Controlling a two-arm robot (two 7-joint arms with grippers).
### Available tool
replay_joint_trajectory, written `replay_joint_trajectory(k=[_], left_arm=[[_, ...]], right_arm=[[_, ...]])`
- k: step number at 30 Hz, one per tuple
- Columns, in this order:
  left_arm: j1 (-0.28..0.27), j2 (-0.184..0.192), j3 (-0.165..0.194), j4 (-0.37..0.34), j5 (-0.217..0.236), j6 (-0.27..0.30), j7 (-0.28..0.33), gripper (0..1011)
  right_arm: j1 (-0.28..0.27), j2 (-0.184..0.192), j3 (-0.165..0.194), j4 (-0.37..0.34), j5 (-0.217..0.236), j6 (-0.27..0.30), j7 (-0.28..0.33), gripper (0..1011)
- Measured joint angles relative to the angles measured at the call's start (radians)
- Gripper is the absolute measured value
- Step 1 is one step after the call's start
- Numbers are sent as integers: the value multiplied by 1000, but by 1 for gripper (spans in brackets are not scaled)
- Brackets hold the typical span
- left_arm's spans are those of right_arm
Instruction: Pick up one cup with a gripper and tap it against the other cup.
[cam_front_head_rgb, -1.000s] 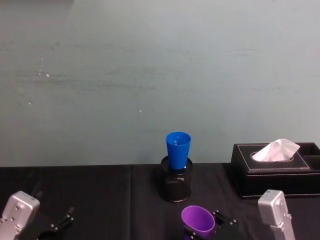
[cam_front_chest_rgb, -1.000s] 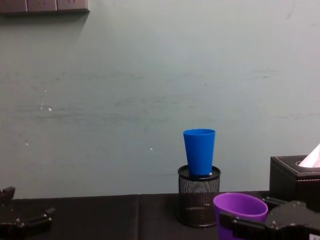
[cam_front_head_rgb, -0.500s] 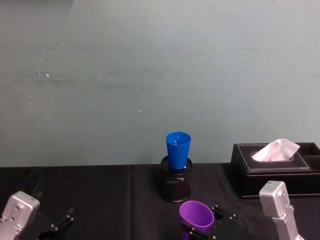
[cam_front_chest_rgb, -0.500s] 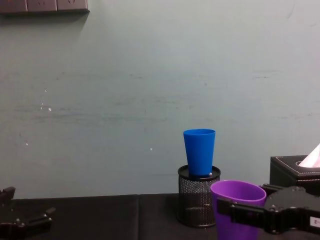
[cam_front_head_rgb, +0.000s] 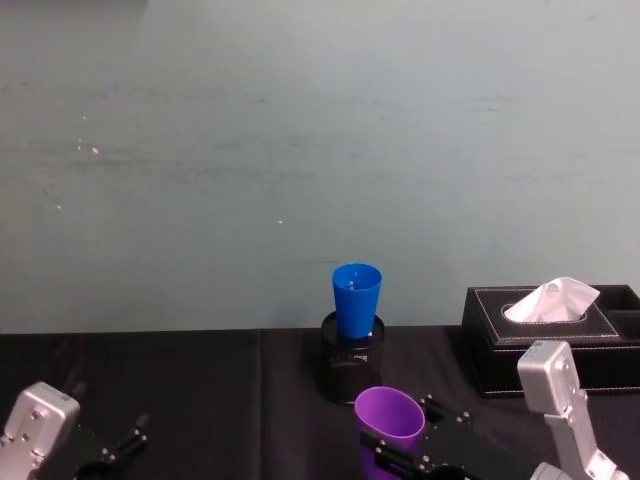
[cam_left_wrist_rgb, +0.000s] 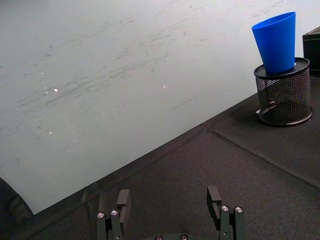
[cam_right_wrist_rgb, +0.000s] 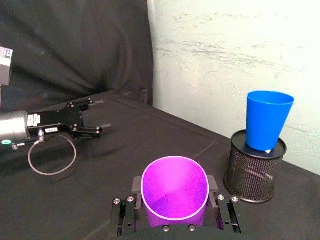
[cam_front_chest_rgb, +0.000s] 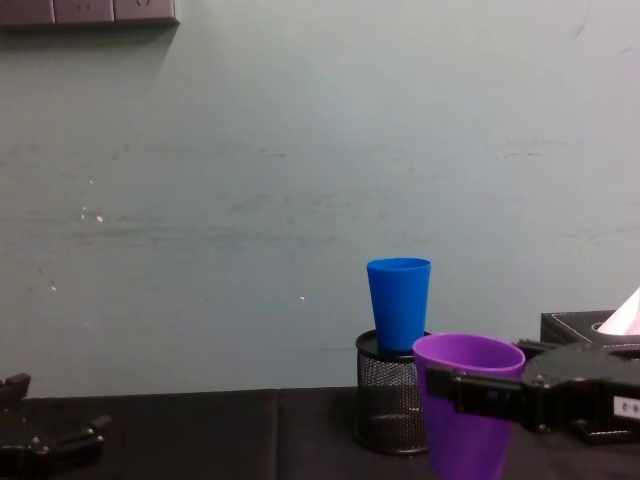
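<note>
Nearest the robot, the purple cup (cam_front_chest_rgb: 465, 440) is gripped upright by the right hand (cam_right_wrist_rgb: 175, 215), one black finger pressed to each side of its wall just below the rim. In the right wrist view the cup's inside is seen to be empty. Whether its base is clear of the black tabletop (cam_left_wrist_rgb: 190, 170) cannot be told, since the bottom is cut off or hidden.

The left hand (cam_left_wrist_rgb: 168, 200) is held low at the left, its fingers spread apart with nothing between them.

Farther back, near the middle, the blue cup (cam_front_head_rgb: 356, 298) is set upright on an upturned black mesh pen holder (cam_front_head_rgb: 350, 375), its base resting on the holder's closed top. What the blue cup contains cannot be made out. To the right of the holder, a black tissue box (cam_front_head_rgb: 550, 340) is placed against the pale wall (cam_front_head_rgb: 300, 150), with a white tissue (cam_front_head_rgb: 552, 300) drawn up from its slot.

In the chest view the purple cup is seen from the side and overlaps the holder. In the right wrist view a gap is shown between the two, so they are apart. The mesh of the holder is shown plainly in the wrist views.
</note>
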Motion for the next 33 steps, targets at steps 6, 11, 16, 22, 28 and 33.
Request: replay_joint_trajectory(k=[6,11,16,22,28,33], left_arm=[[0,0,0,0,0,0,0,1000],[0,0,0,0,0,0,0,1000],[0,0,0,0,0,0,0,1000],[0,0,0,0,0,0,0,1000],[0,0,0,0,0,0,0,1000],[0,0,0,0,0,0,0,1000]], right_arm=[[12,7,-4,-11,7,14,-1,735],[21,13,-8,-20,17,33,-6,734],[26,18,-8,-30,33,48,-7,735],[37,29,-9,-46,50,71,-11,735],[44,37,-13,-55,62,84,-16,735],[51,39,-18,-60,66,93,-26,734]])
